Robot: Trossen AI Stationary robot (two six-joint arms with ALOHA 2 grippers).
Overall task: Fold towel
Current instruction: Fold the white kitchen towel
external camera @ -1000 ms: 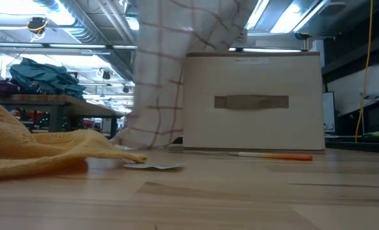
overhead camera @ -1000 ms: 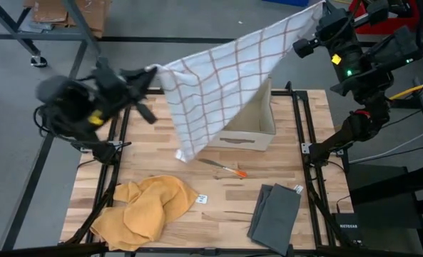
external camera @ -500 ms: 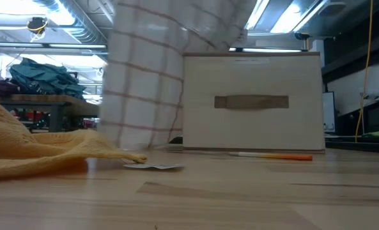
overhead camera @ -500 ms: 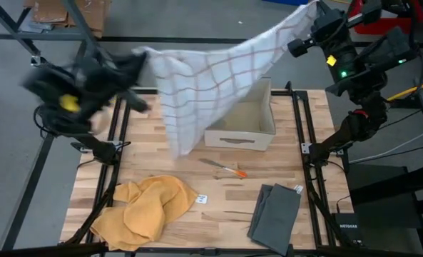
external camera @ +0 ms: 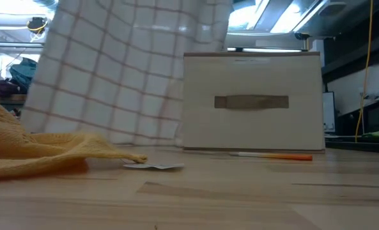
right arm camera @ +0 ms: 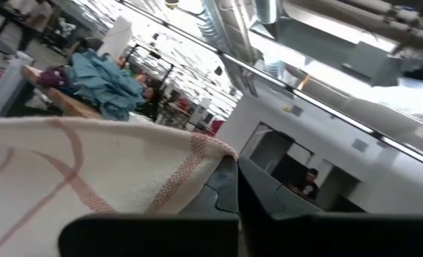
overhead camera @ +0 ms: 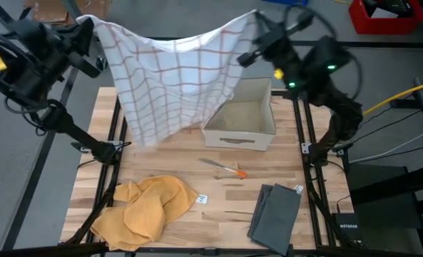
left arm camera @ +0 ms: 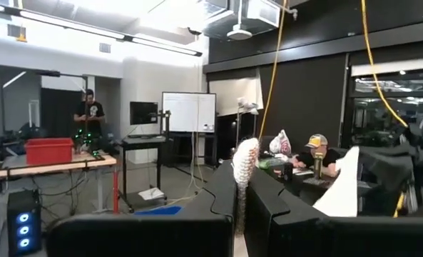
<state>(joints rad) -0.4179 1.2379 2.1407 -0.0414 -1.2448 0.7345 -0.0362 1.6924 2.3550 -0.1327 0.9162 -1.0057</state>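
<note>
The towel (overhead camera: 172, 78), white with red-brown checks, hangs spread between my two grippers above the table's far left part. My left gripper (overhead camera: 90, 25) is shut on its left upper corner, my right gripper (overhead camera: 257, 21) on its right upper corner. The top edge sags between them. In the low view the towel (external camera: 119, 70) hangs as a broad sheet behind the yellow cloth (external camera: 42, 150). I cannot tell whether its lower edge (overhead camera: 147, 139) touches the table. My left gripper pinches the towel's left upper corner (left arm camera: 245, 168) between its two fingers, coming about level from the table's left. The cloth stands bunched in the gap; the towel hangs below. My right gripper pinches the towel's right upper corner (right arm camera: 210, 151) between its two fingers, by the red-striped hem, coming about level from the table's right. The towel spreads away from the fingers and hangs below them.
A beige open box (overhead camera: 243, 118) stands at the far middle, just right of the hanging towel. An orange-tipped tool (overhead camera: 229, 170) lies before it. A crumpled yellow cloth (overhead camera: 143, 210) lies near left, a folded grey cloth (overhead camera: 275, 210) near right, a small white tag (overhead camera: 201, 199) between.
My left gripper has gone toward the table's far left corner and up. My right gripper has gone toward the table's left. The towel, before a narrow slanting band, has spread out into a broad sheet, and its lower end has swung left.
</note>
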